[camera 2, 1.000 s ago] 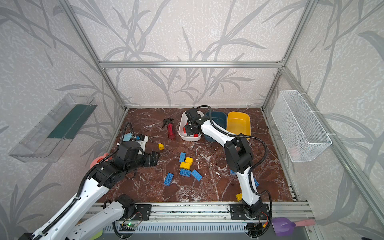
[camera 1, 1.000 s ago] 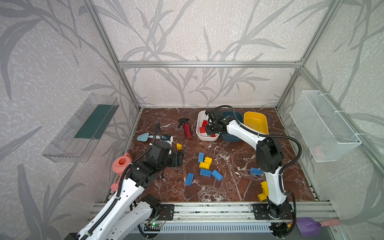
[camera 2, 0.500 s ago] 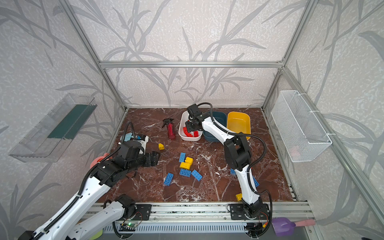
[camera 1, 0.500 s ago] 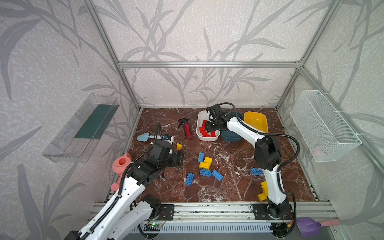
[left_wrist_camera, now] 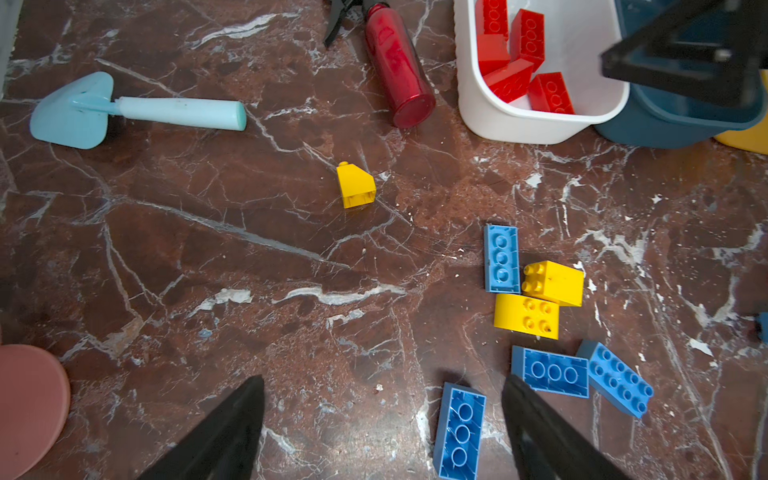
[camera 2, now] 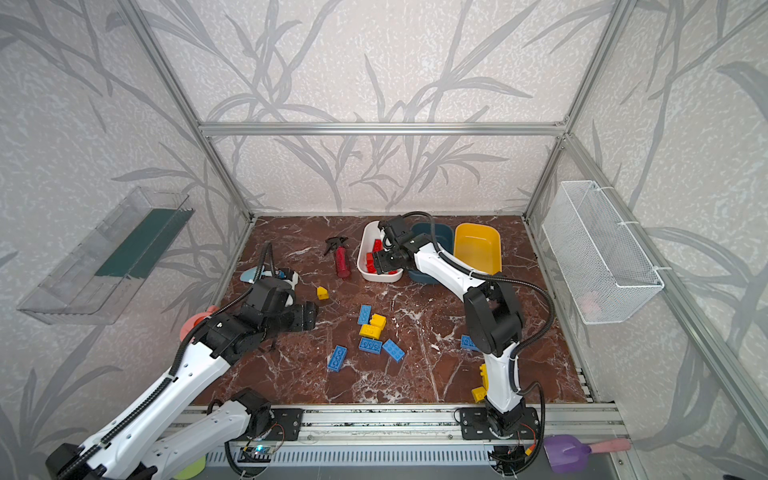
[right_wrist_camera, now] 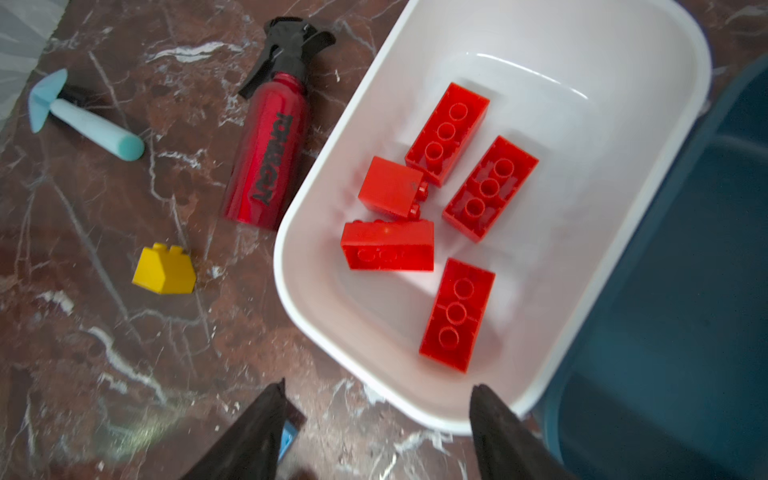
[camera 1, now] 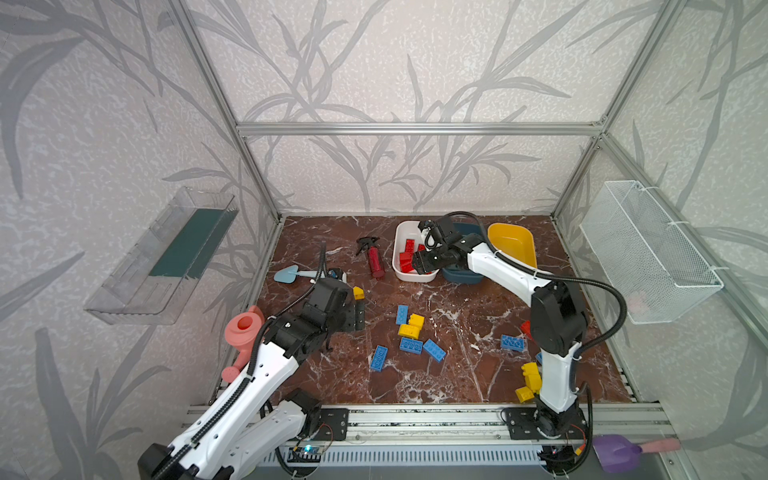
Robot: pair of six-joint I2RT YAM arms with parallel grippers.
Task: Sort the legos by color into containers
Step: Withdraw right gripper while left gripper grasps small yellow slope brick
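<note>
- Hovering over the front end of the white tub (right_wrist_camera: 582,249), the right gripper (right_wrist_camera: 378,388) has its jaws spread, and nothing sits between them in the right wrist view.
- Down in that tub lie five red legos (right_wrist_camera: 490,189), all loose on its floor. Three are hollow side up and the other two lie on their sides.
- Tight against the tub's long side is the dark teal tub (right_wrist_camera: 685,291). The yellow tub (camera 1: 511,245) is next in the row along the back of the bench (left_wrist_camera: 208,257).
- Over on the left, the left gripper (left_wrist_camera: 382,390) hangs above the bench with its jaws wide, gripping nothing.
- In the left wrist view a lone blue lego (left_wrist_camera: 459,428) lies hollow side up on the bench, near one fingertip.
- In the middle of the bench there's a cluster: two yellow legos (left_wrist_camera: 540,299) touching each other, with three blue legos (left_wrist_camera: 500,257) close around them.
- A small sloped yellow lego (left_wrist_camera: 355,185) sits on its own, apart from the cluster and nearer the spray bottle (right_wrist_camera: 270,166).
- By the right arm's base there's a stray blue lego (camera 1: 512,342) and a few yellow pieces (camera 1: 530,374), partly hidden behind the arm.
- The dark-red spray bottle lies flat just beside the white tub.
- A pale blue toy shovel (left_wrist_camera: 124,110) lies further left, and a pink watering can (camera 1: 245,332) sits at the bench's left edge.
</note>
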